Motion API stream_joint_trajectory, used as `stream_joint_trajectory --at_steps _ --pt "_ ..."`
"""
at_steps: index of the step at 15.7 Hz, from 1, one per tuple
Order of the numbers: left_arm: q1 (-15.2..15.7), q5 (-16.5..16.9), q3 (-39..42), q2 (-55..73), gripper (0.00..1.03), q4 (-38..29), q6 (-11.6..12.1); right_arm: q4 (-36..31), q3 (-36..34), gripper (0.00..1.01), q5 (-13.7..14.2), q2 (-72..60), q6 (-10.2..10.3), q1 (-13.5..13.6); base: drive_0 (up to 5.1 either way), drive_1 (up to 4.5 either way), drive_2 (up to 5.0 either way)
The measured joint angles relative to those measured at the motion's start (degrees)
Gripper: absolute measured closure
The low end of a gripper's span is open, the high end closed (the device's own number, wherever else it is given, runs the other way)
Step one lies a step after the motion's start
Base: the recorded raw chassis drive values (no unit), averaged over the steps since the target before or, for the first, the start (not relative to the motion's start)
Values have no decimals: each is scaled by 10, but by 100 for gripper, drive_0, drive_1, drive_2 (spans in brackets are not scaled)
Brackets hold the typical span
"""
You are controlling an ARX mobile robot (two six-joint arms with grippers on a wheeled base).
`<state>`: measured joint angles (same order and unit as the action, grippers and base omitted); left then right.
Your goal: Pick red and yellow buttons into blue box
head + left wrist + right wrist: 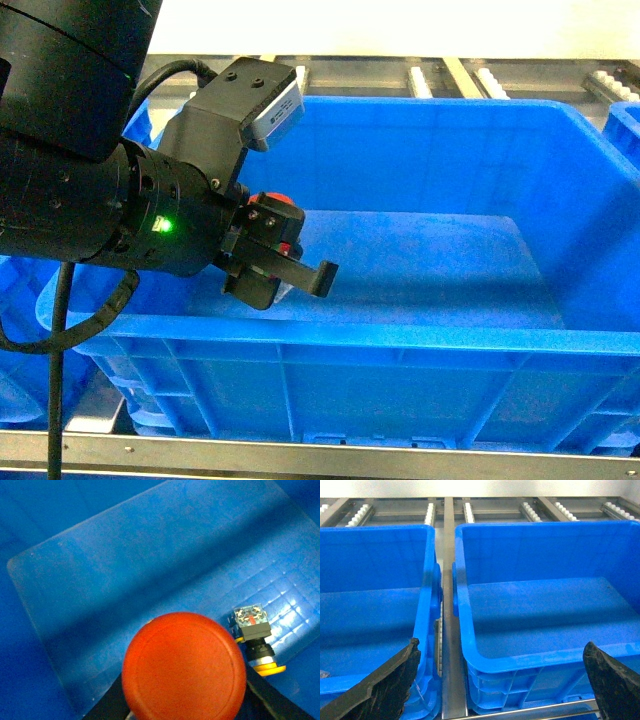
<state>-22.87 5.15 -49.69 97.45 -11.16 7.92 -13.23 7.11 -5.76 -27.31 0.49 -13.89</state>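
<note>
My left gripper (283,262) is opening to let go of the red button (275,205) over the left part of the blue box (400,335), inside its walls. In the left wrist view the round red cap (184,666) fills the lower middle, with a black finger (107,707) on either side. The yellow button (256,640) lies on its side on the box floor (150,570), just right of the red cap. My right gripper (502,647) is open with nothing between its fingers, and it does not show in the head view.
The right wrist view shows two blue boxes side by side, one on the left (375,532) and one on the right (545,530), with a metal rail (447,630) between them. A roller conveyor (470,512) runs behind. Another blue bin edge (625,120) sits at the head view's right.
</note>
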Motion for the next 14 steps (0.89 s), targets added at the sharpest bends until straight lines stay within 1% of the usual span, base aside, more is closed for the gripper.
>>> stream_joint_trajectory --at_steps 1,2,3,4,5,6,7,8,9,10,12,13,14 --pt "-2 -10 0 -1 53 -21 -2 0 0 3 0 0 0 0 0 0 0" --pt "-3 -12 1 -8 43 -44 -2 0 0 3 0 0 0 0 0 0 0" --pt "0 -24 5 -18 32 -75 -5 0 0 3 0 0 0 0 0 0 0" --pt "9 -32 13 -32 21 -106 -14 0 0 3 0 0 0 0 0 0 0" --pt "20 -43 19 -51 10 -110 -22 0 0 3 0 0 0 0 0 0 0" --pt "28 -41 22 -57 3 -131 -26 0 0 3 0 0 0 0 0 0 0" --pt "41 -75 31 -64 6 -156 -27 0 0 3 0 0 0 0 0 0 0" --pt "51 -106 58 -80 5 -198 -29 0 0 3 0 0 0 0 0 0 0" --pt "56 -154 99 -125 5 -238 -34 0 0 3 0 0 0 0 0 0 0" --pt "49 -202 134 -178 5 -285 -34 0 0 3 0 0 0 0 0 0 0" --pt "26 -274 210 -297 5 -292 -68 0 0 3 0 0 0 0 0 0 0" --pt "10 -313 260 -332 5 -330 -70 0 0 3 0 0 0 0 0 0 0" --pt "-2 -350 309 -387 5 -299 -73 0 0 3 0 0 0 0 0 0 0"
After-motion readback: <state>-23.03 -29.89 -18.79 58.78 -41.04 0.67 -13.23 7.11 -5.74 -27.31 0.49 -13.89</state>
